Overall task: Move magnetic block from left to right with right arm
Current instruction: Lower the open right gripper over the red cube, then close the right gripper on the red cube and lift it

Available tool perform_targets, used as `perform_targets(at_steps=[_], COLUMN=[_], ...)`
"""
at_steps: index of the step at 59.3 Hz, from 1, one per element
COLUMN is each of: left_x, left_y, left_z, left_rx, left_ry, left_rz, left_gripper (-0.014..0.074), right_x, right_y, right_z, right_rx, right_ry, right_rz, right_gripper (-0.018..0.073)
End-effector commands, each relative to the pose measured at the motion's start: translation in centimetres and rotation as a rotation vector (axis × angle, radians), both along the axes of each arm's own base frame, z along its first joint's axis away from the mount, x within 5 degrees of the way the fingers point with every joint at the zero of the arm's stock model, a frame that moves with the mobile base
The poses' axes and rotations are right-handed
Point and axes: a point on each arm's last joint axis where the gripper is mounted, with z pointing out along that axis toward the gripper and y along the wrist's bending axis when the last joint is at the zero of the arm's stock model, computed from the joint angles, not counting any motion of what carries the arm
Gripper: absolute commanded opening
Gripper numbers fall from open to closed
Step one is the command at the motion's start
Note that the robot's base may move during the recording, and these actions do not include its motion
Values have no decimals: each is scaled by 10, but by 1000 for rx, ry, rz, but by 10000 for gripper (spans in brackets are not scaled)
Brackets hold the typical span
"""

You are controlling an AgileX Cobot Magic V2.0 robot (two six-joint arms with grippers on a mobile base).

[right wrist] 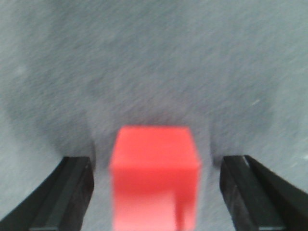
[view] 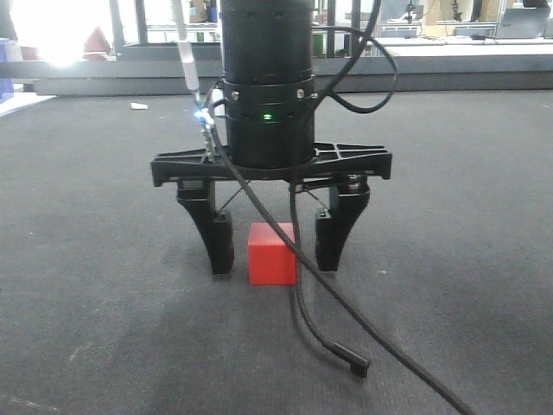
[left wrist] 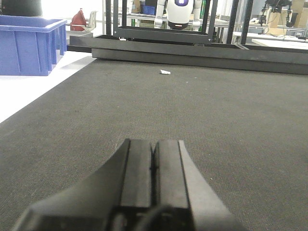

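The magnetic block (view: 271, 253), a small bright-red cube, rests on the dark grey mat. My right gripper (view: 275, 252) hangs straight down over it, open, with one black finger on each side of the cube and a gap on both sides. In the right wrist view the block (right wrist: 155, 175) lies between the two fingers (right wrist: 65, 195), touching neither, and the right gripper (right wrist: 154, 192) stays wide. My left gripper (left wrist: 155, 156) points forward, well above the mat, its two fingers pressed together with nothing between them.
A black cable (view: 346, 324) hangs from the right arm and trails on the mat in front of the block. A blue bin (left wrist: 30, 44) stands at the far left on a white floor. A small white scrap (left wrist: 165, 72) lies near a dark rack (left wrist: 192, 45) at the back.
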Motion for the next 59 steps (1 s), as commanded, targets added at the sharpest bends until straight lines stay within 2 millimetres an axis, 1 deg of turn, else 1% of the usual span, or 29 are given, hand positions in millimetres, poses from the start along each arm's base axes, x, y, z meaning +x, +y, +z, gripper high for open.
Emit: perform_targets(at_steps=[1, 3, 13, 16, 19, 27, 33, 38, 43, 44, 48, 52, 54, 59], left_x=[-1, -1, -1, -1, -1, -1, -1, -1, -1, -1, -1, -1, -1, -1], left_y=[0, 0, 0, 0, 0, 0, 0, 0, 0, 0, 0, 0, 0, 0], left_z=[5, 5, 5, 5, 5, 5, 5, 5, 5, 5, 5, 5, 5, 5], left_rx=[-7, -7, -7, -7, -7, -7, -7, -7, -7, -7, -7, -7, -7, -7], left_ry=[-88, -88, -88, -88, -88, -88, -88, -88, -88, -88, -88, -88, -88, -88], left_rz=[-6, -6, -6, -6, -6, -6, -6, -6, -6, -6, -6, -6, -6, -6], left_gripper=[-115, -116, -116, -116, -116, -116, -116, -115, -116, -116, -116, -116, -116, -116], right_x=[-1, -1, 0, -1, -1, -2, -5, -7, -9, -10, -12, -14, -15, -20], right_y=[0, 0, 0, 0, 0, -2, -7, -13, -24, -25, -37, -56, -62, -90], right_z=[32, 32, 33, 33, 35, 40, 50, 60, 76, 77, 88, 97, 98, 101], right_rx=[65, 65, 70, 70, 72, 81, 79, 68, 83, 85, 95, 106, 107, 124], right_ry=[-71, -72, -77, -77, -79, -88, -91, -102, -138, -138, -158, -181, -183, -208], right_rz=[2, 2, 2, 2, 2, 0, 2, 42, 102, 112, 144, 163, 177, 198], right_gripper=[615, 586, 382, 349, 335, 330, 330, 330, 330, 330, 330, 330, 330, 330])
